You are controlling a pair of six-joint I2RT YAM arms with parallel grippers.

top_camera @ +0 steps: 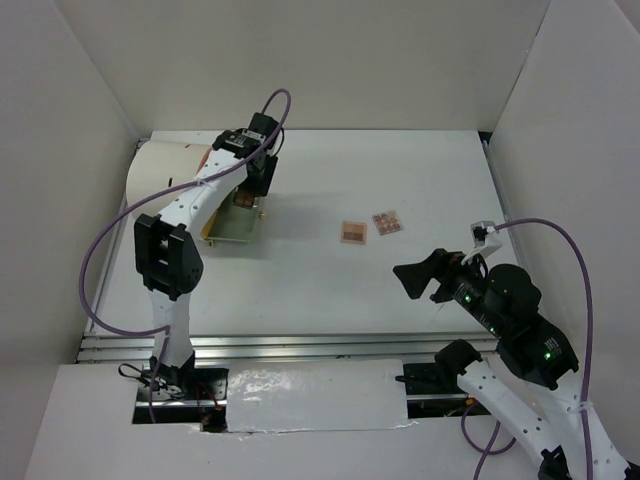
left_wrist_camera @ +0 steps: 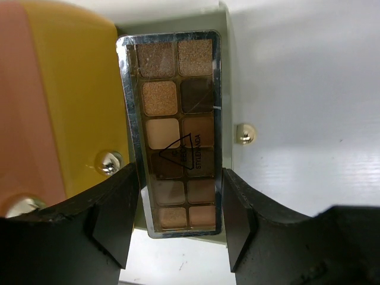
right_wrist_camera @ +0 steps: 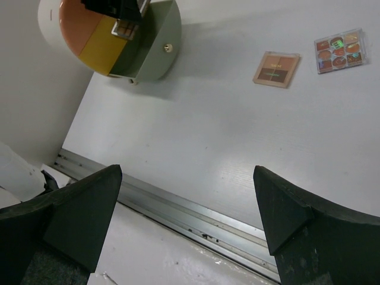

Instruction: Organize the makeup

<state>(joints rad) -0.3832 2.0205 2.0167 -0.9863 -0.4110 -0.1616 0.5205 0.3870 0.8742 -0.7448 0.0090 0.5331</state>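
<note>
My left gripper (left_wrist_camera: 181,222) (top_camera: 252,190) is shut on the narrow brown eyeshadow palette (left_wrist_camera: 175,119). It holds the palette over the pulled-out grey-green drawer (right_wrist_camera: 151,41) of the round organizer (top_camera: 170,165). The fingers (left_wrist_camera: 116,219) press on the palette's near end. A small square peach palette (top_camera: 354,232) (right_wrist_camera: 276,69) and a clear-cased multi-pan palette (top_camera: 387,222) (right_wrist_camera: 339,50) lie on the table's middle right. My right gripper (top_camera: 425,275) (right_wrist_camera: 187,208) is open and empty, well short of them. No lip tubes are in view.
The organizer has orange (right_wrist_camera: 74,21) and yellow (right_wrist_camera: 101,50) drawer fronts with metal knobs (left_wrist_camera: 108,161). White walls enclose the table on the left, back and right. A metal rail (right_wrist_camera: 178,208) runs along the near table edge under my right gripper.
</note>
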